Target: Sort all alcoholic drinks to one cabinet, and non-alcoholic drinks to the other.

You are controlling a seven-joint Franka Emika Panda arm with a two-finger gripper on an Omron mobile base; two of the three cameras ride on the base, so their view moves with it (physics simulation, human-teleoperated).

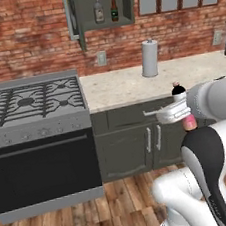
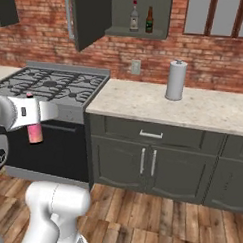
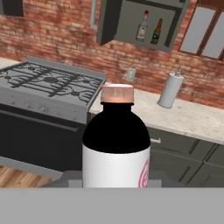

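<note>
Claw [image 2: 34,123] gripping the pink bottle [image 2: 35,132] at mid left of the right base view, off the table [image 2: 159,107], open cabinet [image 1: 104,21] at top centre holding grey red-capped bottle [image 1: 99,9] beside brown beer bottle [image 1: 114,9] on its shelf, paper towel roll [image 1: 149,58] upright on the table

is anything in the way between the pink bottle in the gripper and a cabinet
Nothing visible. The gripper holds the pink bottle in open air in front of the counter. The open cabinet up on the wall holds the two alcoholic bottles; its door is swung aside.
</note>
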